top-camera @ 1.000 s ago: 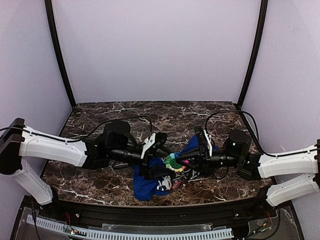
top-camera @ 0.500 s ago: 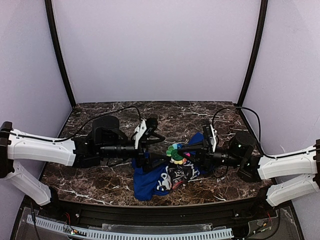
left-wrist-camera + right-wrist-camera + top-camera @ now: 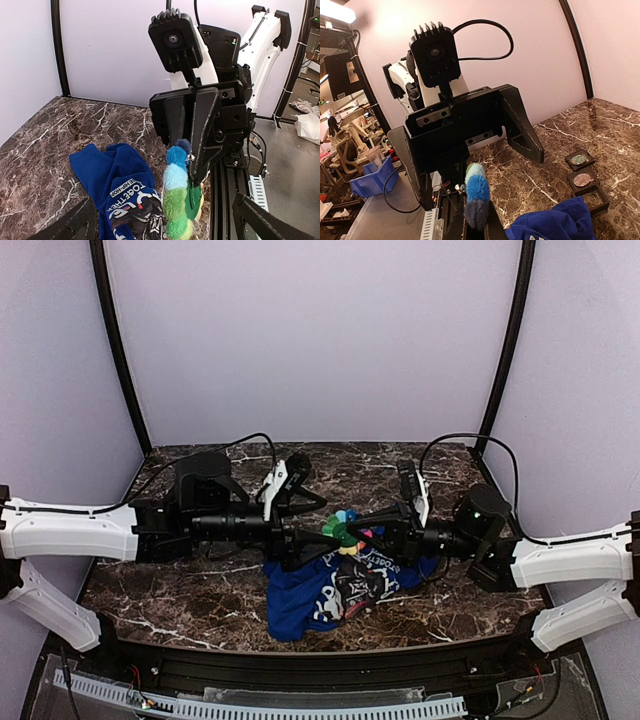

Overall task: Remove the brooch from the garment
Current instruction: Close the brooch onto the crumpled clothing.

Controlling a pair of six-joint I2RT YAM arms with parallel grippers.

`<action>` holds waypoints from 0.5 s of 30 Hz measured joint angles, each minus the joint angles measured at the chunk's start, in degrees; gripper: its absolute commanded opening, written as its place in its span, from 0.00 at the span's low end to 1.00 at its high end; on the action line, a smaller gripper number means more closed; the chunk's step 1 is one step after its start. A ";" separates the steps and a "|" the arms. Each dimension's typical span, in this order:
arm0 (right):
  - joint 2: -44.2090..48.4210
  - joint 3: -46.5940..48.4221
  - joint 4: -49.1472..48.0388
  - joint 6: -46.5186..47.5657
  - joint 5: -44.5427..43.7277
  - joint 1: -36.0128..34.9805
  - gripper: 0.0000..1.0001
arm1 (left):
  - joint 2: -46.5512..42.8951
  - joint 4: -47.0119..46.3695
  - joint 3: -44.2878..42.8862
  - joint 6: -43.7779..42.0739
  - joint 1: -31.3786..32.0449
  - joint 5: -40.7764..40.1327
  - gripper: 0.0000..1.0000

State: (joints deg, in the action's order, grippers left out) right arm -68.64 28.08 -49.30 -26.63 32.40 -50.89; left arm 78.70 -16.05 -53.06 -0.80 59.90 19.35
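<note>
Although the brooch was tiny beside the blue garment, it looked plump and fuzzy, a soft tuft of green, yellow and blue with a touch of pink. It hung in the air between the two arms, pinched near its upper edge by the right gripper, whose jaws were closed on it. The garment lay crumpled on the marble table below and a little to one side. In the left wrist view the tuft's lower end sat close to the printed cloth, and whether a pin or thread joined them could not be told. The left gripper faced the brooch from the other side with its jaws spread wide, holding nothing. By the look of it the brooch was very light and would squash rather than break, so its pile offered little purchase and might slip. The firmer hold was probably its core or the fastening behind — hidden here. The cloth looked limp, likely to lift with any tug unless held down.
</note>
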 measured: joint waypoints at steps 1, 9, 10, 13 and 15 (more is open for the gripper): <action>-0.13 0.13 -0.02 -0.02 0.35 0.00 0.00 | 0.00 0.57 -0.28 -0.02 0.00 0.28 0.93; -0.92 0.22 -0.42 -0.04 2.51 0.00 0.00 | 1.05 5.35 -5.46 -2.12 0.39 2.97 0.69; -0.92 0.22 -0.39 -0.02 2.58 0.00 0.00 | 1.05 5.68 -5.55 -2.36 0.39 3.23 0.68; -0.92 0.24 -0.37 -0.02 2.78 0.00 0.00 | 1.14 6.73 -5.57 -2.95 0.44 3.85 0.74; -0.92 0.37 -0.33 0.00 2.80 0.00 0.00 | 1.14 7.41 -5.62 -3.52 0.44 4.20 0.78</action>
State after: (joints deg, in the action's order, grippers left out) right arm -69.56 28.45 -49.63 -26.63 35.20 -50.89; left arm 79.83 -8.64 -58.67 -4.32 60.34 23.55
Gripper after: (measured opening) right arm 0.063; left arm 0.731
